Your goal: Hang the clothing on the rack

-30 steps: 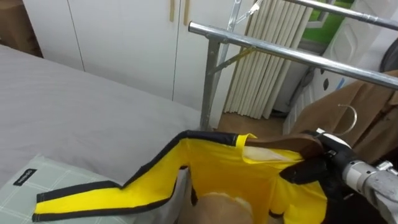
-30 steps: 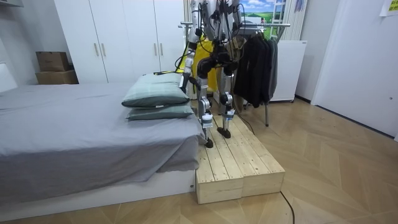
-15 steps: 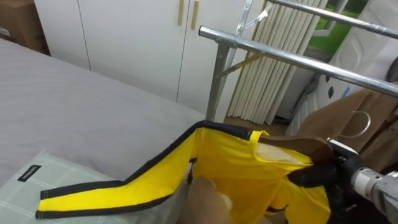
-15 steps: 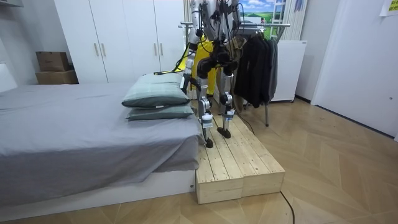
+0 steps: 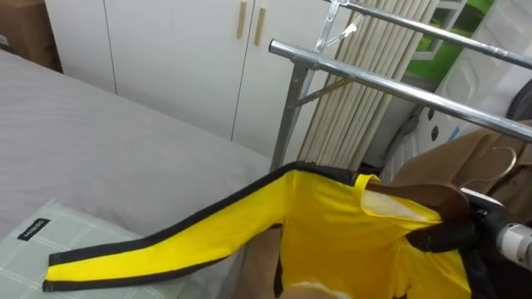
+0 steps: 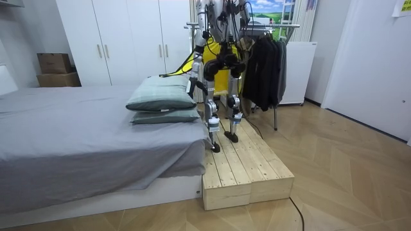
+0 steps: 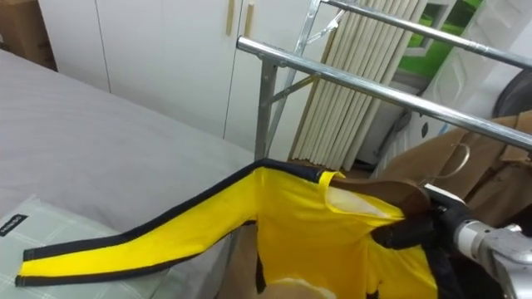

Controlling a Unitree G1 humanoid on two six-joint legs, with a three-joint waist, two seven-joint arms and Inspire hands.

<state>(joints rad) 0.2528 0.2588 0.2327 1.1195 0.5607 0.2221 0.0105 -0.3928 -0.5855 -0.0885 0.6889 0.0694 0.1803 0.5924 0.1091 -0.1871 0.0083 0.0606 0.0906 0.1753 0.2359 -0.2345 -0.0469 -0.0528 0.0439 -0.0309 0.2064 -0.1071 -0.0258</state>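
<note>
Item: yellow jacket [image 5: 349, 228], black-trimmed, on wooden hanger [image 5: 426, 197].
Handling: likely light, soft, floppy; sleeve [image 5: 158, 252] trails.
Hold: right hand [image 5: 453, 237], fingers curled around hanger; best grip there.

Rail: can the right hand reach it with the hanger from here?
Probably yes. The right hand, shut on the hanger, sits below the rail with open air between; the brown coat hangs further right.
</note>
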